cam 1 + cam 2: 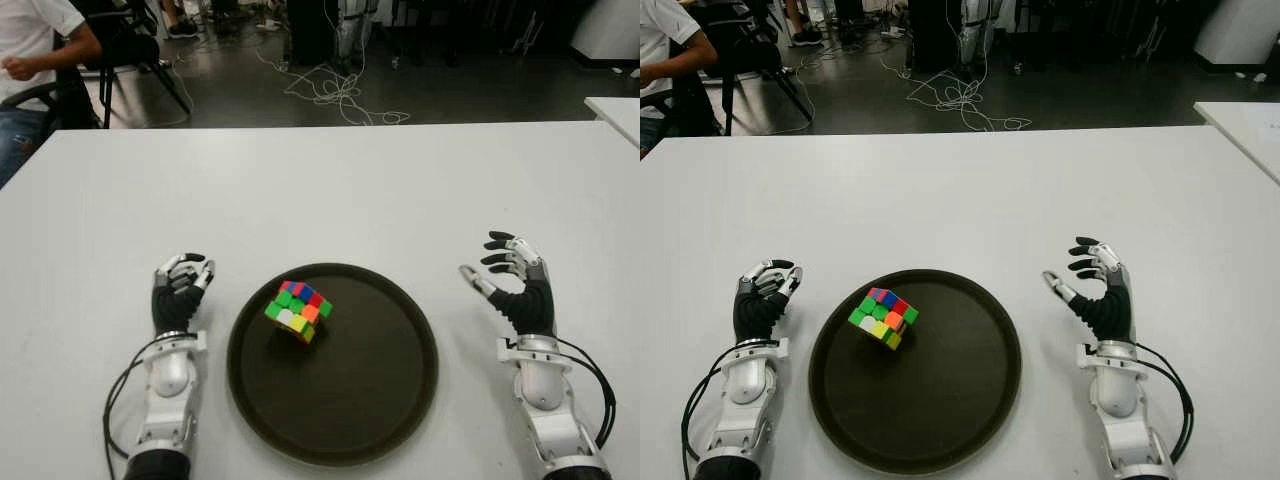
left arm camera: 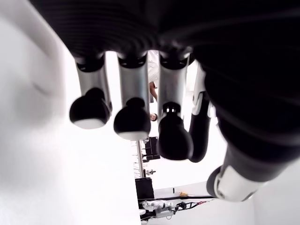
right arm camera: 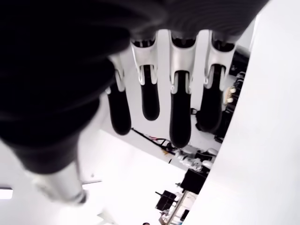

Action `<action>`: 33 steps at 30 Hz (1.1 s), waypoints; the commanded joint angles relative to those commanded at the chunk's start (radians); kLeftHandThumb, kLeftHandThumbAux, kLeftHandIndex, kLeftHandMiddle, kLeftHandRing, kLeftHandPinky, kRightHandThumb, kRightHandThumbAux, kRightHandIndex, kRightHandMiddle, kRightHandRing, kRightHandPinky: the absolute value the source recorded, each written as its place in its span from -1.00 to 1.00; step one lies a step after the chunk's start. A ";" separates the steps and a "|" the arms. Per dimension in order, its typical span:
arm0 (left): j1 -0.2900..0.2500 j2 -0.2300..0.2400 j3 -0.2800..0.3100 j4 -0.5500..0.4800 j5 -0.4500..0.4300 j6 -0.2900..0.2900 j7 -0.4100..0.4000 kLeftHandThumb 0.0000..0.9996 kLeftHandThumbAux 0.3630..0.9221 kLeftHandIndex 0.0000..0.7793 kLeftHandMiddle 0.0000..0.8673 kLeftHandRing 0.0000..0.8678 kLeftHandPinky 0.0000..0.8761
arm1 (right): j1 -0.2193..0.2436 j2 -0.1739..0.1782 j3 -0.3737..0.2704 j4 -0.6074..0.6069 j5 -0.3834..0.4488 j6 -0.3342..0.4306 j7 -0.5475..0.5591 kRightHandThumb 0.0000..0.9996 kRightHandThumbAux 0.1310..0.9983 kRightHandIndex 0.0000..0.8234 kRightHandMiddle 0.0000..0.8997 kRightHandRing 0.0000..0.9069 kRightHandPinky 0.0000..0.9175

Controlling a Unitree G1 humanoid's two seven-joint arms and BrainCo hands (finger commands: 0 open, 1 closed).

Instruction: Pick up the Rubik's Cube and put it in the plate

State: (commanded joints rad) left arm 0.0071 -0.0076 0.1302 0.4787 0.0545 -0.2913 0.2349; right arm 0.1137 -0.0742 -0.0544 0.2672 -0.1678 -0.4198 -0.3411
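Multicoloured Rubik's Cube [image 1: 299,310] lies in the dark plate [image 1: 390,400], between both sets of fingers. Left hand [image 1: 179,296] fingers are curled, empty; right hand [image 1: 516,284] fingers are spread, released, above the white surface [image 1: 320,190].

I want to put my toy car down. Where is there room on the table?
The far half of the table, beyond the plate, is bare. So is the plate's right part, away from the Rubik's Cube. It is crowded up front: the left hand and right hand flank the plate.
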 joint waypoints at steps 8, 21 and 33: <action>0.009 -0.015 0.004 -0.038 0.000 0.043 0.023 0.41 0.22 0.14 0.87 0.93 0.91 | 0.024 0.009 0.017 -0.061 0.007 0.072 -0.009 0.38 0.37 0.05 0.56 0.55 0.54; 0.008 -0.028 0.020 -0.032 -0.021 0.027 0.028 0.41 0.22 0.14 0.84 0.92 0.92 | 0.085 0.042 0.109 -0.217 0.006 0.296 -0.013 0.39 0.36 0.07 0.74 0.78 0.77; 0.015 -0.034 0.020 -0.041 -0.009 0.021 0.041 0.40 0.23 0.14 0.85 0.92 0.93 | 0.100 0.039 0.147 -0.236 0.020 0.415 -0.002 0.39 0.37 0.06 0.74 0.78 0.77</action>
State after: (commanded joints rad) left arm 0.0222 -0.0418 0.1500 0.4377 0.0452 -0.2706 0.2755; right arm 0.2132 -0.0347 0.0922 0.0311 -0.1475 -0.0044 -0.3431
